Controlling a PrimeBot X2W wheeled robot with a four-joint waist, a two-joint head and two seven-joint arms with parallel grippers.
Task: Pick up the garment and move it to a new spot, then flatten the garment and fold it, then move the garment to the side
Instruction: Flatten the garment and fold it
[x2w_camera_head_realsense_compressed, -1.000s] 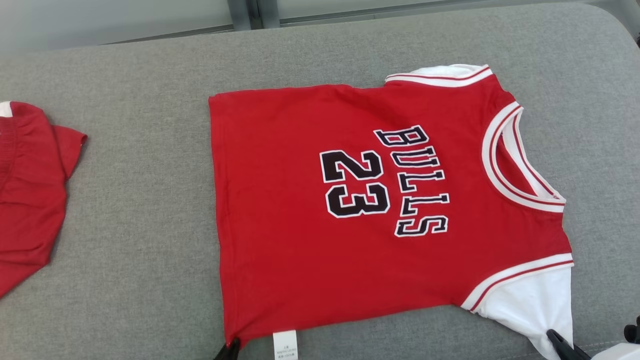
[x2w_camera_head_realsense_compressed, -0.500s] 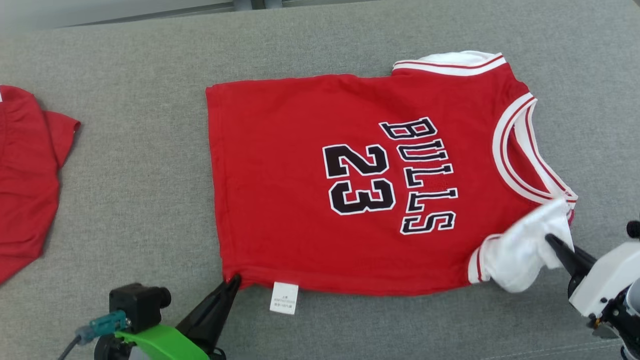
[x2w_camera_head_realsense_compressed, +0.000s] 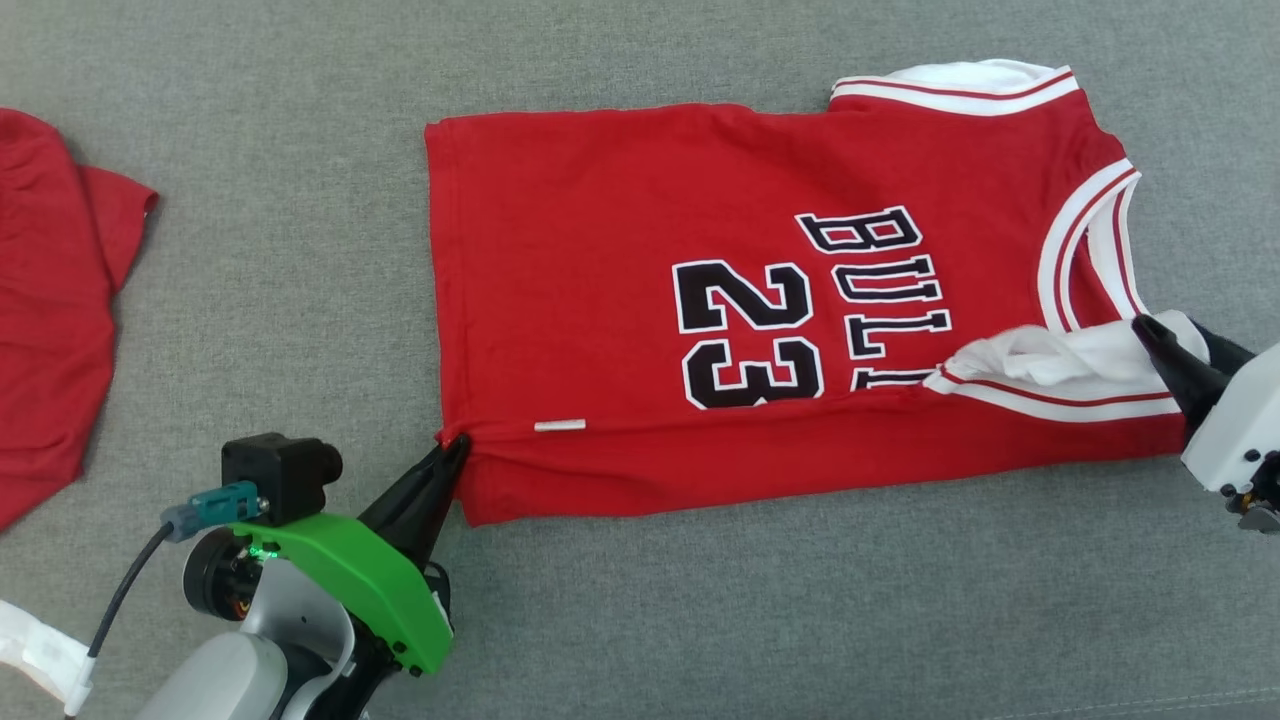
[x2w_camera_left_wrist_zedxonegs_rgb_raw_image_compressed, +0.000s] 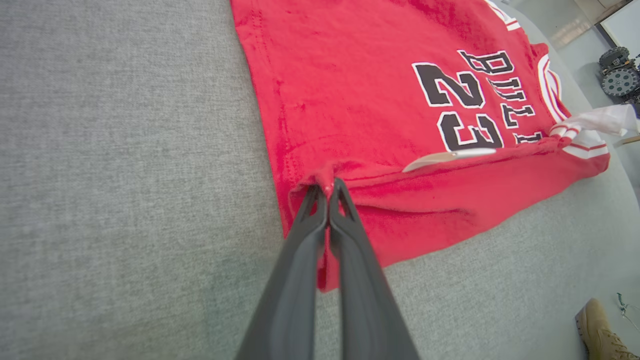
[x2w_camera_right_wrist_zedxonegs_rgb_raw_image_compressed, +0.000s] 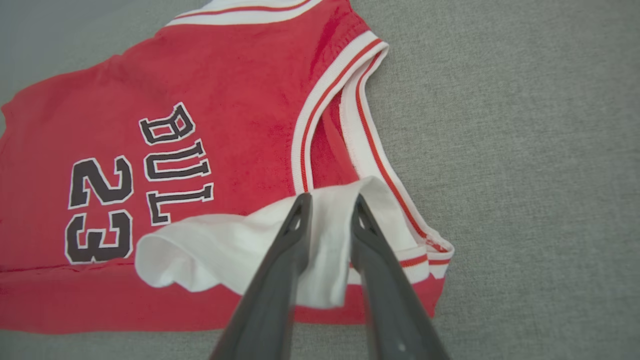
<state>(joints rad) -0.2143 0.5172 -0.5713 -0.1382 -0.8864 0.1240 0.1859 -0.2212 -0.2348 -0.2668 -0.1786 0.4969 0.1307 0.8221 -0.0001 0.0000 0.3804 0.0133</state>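
Observation:
The garment is a red jersey with "BULLS 23" and white trim, lying flat on the grey cushion. Its near edge is folded over onto the front, covering the bottom of the lettering. My left gripper is shut on the folded hem corner at the garment's left end. My right gripper is at the collar end, its fingers parted over the white sleeve, which lies bunched on the red cloth. The sleeve rests beside the neckline.
Another red garment lies at the cushion's far left. A tan shoe stands on the floor past the cushion's edge, and a wheeled machine is further off. Bare grey cushion surrounds the jersey.
Both grippers carried the jersey's near edge away from me, folding it over the front. The right gripper's fingers have parted on the sleeve. The camera has tilted downward.

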